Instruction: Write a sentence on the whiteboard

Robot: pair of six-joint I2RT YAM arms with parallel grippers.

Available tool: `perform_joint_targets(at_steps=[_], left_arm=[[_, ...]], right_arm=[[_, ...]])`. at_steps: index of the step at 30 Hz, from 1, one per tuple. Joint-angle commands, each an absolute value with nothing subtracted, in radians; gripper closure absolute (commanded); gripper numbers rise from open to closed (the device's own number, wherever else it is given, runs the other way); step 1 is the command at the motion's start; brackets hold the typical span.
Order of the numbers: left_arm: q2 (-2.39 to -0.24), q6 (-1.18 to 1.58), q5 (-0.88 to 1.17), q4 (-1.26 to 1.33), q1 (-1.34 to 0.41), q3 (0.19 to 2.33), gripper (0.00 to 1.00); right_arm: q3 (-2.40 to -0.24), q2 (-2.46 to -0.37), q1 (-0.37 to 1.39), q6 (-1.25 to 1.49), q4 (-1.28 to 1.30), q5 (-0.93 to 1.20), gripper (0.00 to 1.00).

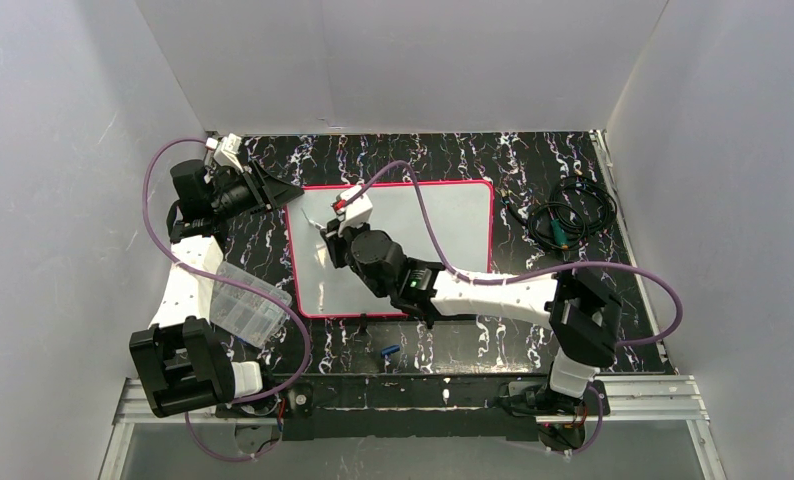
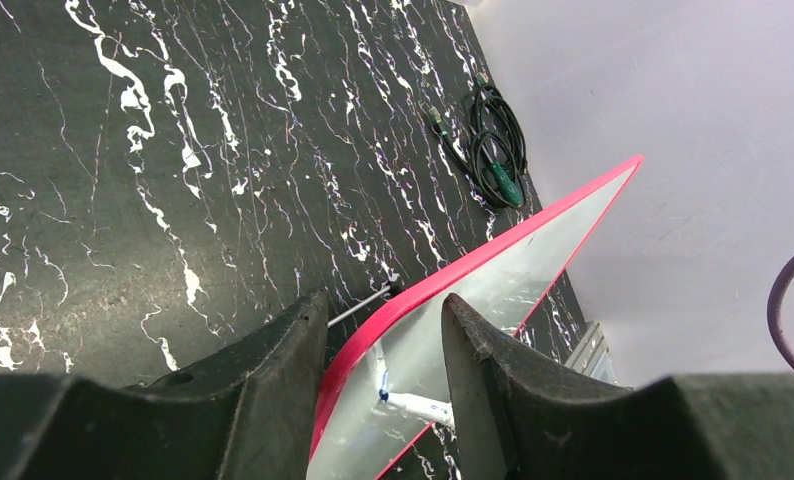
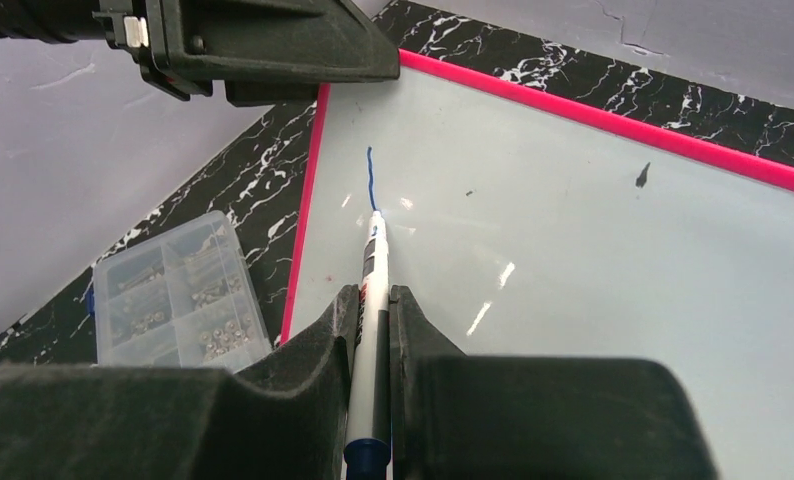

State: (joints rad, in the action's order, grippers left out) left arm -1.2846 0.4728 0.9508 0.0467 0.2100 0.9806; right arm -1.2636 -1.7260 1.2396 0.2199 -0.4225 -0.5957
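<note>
The whiteboard (image 1: pixel 443 230), glossy white with a pink-red frame, stands tilted on the black marbled table. My left gripper (image 1: pixel 283 187) holds its far left corner. In the left wrist view the jaws (image 2: pixel 383 297) stand on either side of the frame (image 2: pixel 533 225). My right gripper (image 1: pixel 325 242) is over the board's left part, shut on a white marker (image 3: pixel 371 290) with a blue end. The marker's tip (image 3: pixel 376 216) touches the board (image 3: pixel 573 250). The sentence shows as one short blue stroke (image 3: pixel 370 178) just above the tip.
A clear plastic box of screws (image 1: pixel 245 305) sits left of the board, under the left arm, also seen from the right wrist (image 3: pixel 173 290). A coiled black cable (image 1: pixel 571 215) lies at the right. A small blue cap (image 1: pixel 390 351) lies near the front edge. White walls enclose the table.
</note>
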Motion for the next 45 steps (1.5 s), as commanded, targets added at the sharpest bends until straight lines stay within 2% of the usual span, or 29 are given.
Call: perform_joint_targets(at_steps=[1,9,21,45], left_arm=[[-1.255,0.469,0.983,0.043,0.204,0.975,0.57],[-1.254,0.469,0.983,0.043,0.204,0.975,0.57],[-1.253,0.471,0.986,0.043,0.203,0.975,0.57],[-1.252,0.471,0.988,0.043,0.203,0.976,0.57]], right_arm=[[-1.241,-1.662,1.244,0.206,-0.504,-0.626,0.99],[-1.231,-1.655,1.244,0.189,-0.588,-0.627,0.99],[-1.275,-1.697,1.244,0.173,-0.558,-0.707,0.99],[-1.253,-1.724,1.247,0.235,-0.48,-0.623,0.99]])
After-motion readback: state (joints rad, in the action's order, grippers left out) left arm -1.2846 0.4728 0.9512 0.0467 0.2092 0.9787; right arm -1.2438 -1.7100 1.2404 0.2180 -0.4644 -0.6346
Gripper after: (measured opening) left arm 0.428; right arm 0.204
